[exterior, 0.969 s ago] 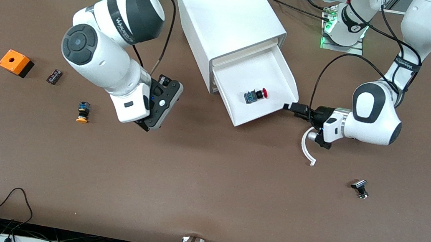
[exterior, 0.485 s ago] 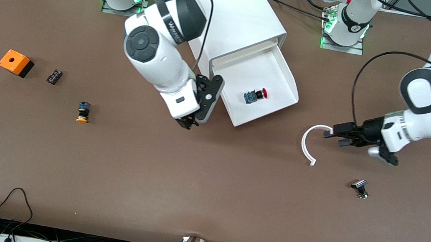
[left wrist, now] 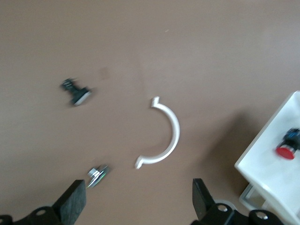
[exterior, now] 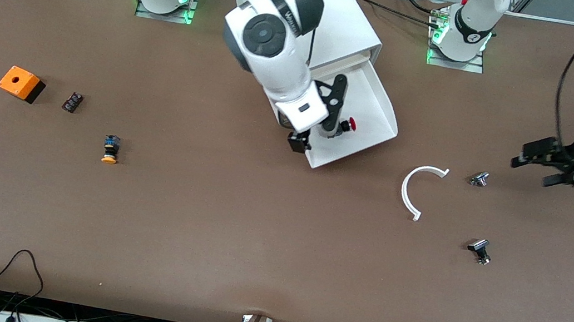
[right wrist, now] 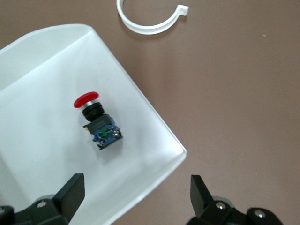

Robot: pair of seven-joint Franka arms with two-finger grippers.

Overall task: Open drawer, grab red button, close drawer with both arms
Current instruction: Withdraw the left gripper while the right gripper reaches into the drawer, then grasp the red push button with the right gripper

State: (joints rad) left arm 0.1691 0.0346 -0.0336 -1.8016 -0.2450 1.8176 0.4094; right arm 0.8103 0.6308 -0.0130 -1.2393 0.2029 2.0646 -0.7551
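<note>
Right gripper (exterior: 318, 113) moved over drawer (exterior: 379, 104) — button (right wrist: 98, 121) below open jaws.

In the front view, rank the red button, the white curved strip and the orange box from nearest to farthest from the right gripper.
1. Red button: in the open drawer, right under the open right gripper.
2. White curved strip: on the table toward the left arm's end.
3. Orange box: at the right arm's end of the table, clearly farthest.

even bright light, blurred left wrist view
</note>
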